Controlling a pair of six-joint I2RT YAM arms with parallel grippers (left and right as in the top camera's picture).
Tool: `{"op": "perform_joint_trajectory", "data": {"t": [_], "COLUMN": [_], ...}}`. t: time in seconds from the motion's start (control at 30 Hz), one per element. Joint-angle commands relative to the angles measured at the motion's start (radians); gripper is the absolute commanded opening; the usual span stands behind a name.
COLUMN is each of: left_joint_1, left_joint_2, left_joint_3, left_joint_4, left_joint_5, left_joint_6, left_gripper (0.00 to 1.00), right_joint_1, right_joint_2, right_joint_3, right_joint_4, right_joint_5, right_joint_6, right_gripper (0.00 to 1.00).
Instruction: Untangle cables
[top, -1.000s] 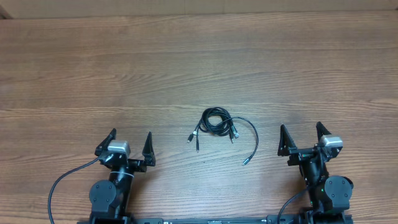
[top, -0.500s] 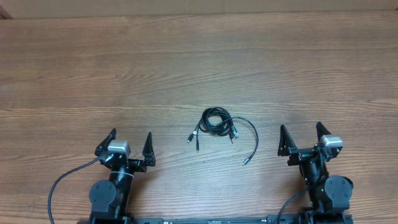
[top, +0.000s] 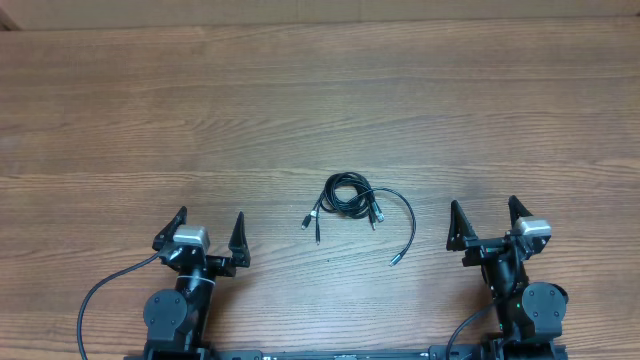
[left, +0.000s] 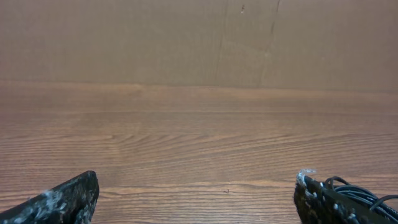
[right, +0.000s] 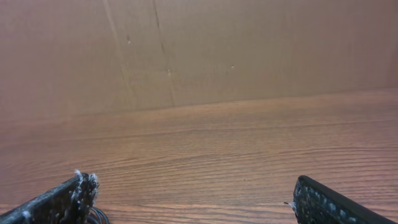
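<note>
No strand is lifted and neither arm is over the work, so I judge the untangling not yet begun. The cables lie on the bare wooden table as a tight little coil. One long strand arcs out from the coil's right side and curls back toward the robot, and two short plug ends poke out on the coil's left.

The left gripper sits to the left of the coil and nearer the robot, well apart from it, fingers spread wide with nothing between them. The right gripper mirrors it on the coil's right, likewise spread and empty (the arc's plug end lies nearest this one).

The next move probably calls for one arm to reach in and pin the coil while the other pinches a free plug end and draws it away.
</note>
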Motion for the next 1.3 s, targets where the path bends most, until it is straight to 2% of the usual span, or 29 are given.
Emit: {"op": "perform_joint_trajectory", "data": {"t": [0.0,0.87,1.0,1.27], "left_joint_1": [0.006,0.006,0.005,0.005], "left_joint_2": [-0.009,-0.009,-0.009,-0.003], "left_joint_3": [-0.004,-0.004,-0.002,0.142], "left_joint_4": [-0.001,0.000,-0.002,-0.166], "left_joint_5": [0.015,0.018,0.019,0.010], "left_joint_6": [0.008,0.007,-0.043,0.005], "left_gripper": [1.00,0.99,1.00,0.99], "right_joint_1": [-0.001,-0.001,-0.001,-0.001], "right_joint_2": [-0.009,-0.009,-0.009,-0.009], "right_joint_3": [-0.011,-0.011,-0.011,-0.011], "right_joint_4": [0.003,0.003,0.003,0.003], "right_joint_5": [0.009,0.008,0.009,0.009], "right_joint_6": [-0.007,-0.007,-0.007,-0.007], "right_gripper": [1.00,1.00,1.00,1.00]}}
